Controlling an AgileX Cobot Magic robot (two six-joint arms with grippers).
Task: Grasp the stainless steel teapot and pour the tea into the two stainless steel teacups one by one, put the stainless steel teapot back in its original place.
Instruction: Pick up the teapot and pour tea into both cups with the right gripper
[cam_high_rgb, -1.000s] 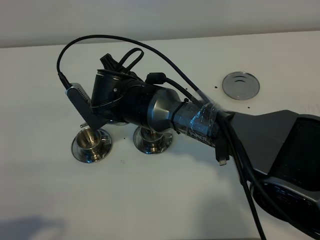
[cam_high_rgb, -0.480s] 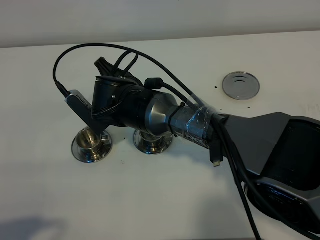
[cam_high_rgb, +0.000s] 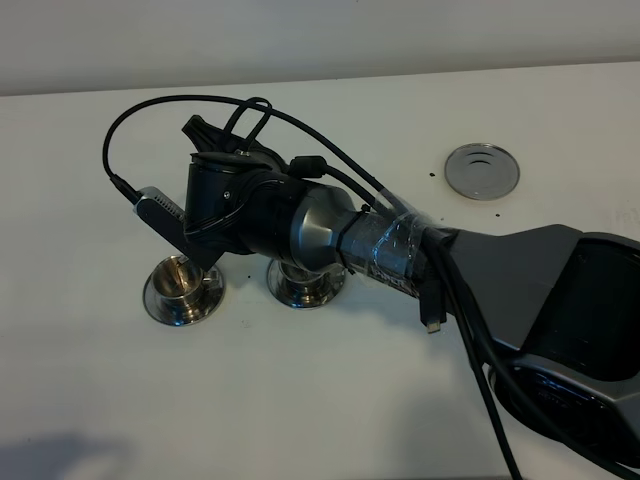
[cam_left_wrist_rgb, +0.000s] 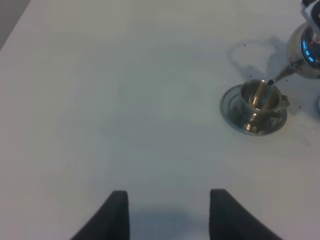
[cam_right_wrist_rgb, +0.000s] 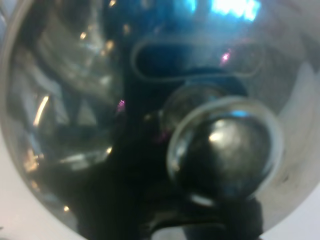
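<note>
The stainless steel teapot (cam_left_wrist_rgb: 306, 47) hangs tilted, its thin spout (cam_left_wrist_rgb: 282, 75) reaching over the left teacup (cam_left_wrist_rgb: 257, 100). That cup stands on its saucer (cam_high_rgb: 183, 290) with brownish liquid inside. In the right wrist view the teapot's lid and knob (cam_right_wrist_rgb: 225, 145) fill the picture, and the right gripper is shut on the pot. The right arm's wrist (cam_high_rgb: 250, 205) hides the teapot from the high camera and partly covers the second teacup (cam_high_rgb: 305, 283). The steel coaster disc (cam_high_rgb: 482, 170) lies bare at the back right. My left gripper (cam_left_wrist_rgb: 170, 215) hovers open over bare table, well apart from the cup.
Black cables (cam_high_rgb: 200, 105) loop above the right wrist. The white table (cam_high_rgb: 330, 400) spreads in front of both cups. The wall edge runs along the back.
The right wrist has shifted a little to the left and turned further over the left teacup. Cups and coaster have stayed put.
</note>
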